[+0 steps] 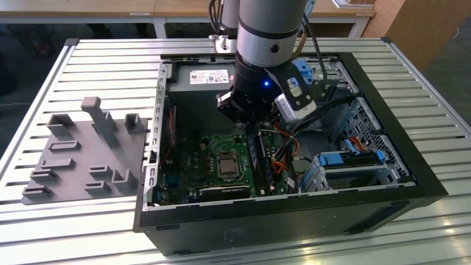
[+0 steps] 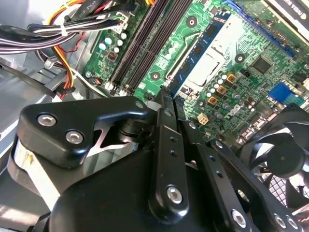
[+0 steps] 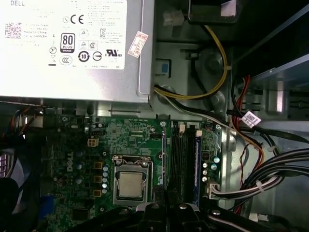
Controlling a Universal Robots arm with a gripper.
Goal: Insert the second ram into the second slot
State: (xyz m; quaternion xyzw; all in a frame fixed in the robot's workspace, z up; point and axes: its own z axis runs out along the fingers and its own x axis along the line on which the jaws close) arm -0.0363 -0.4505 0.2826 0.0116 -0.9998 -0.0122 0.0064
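The second ram is a thin blue stick with dark chips, and my gripper is shut on its near end. In the first wrist view the second ram shows edge-on, reaching out from the gripper. It hangs over the green motherboard between the CPU socket and the black ram slots, on the socket side of the slots. Another blue stick stands in the slot farthest from the socket. In the exterior view my gripper is low inside the open computer case, just above the slots.
The power supply fills the case's back left corner. Bundled cables run beside the slots, and a fan sits close to the gripper. Blue drive brackets are on the exterior view's right. A grey fixture tray lies beside the case.
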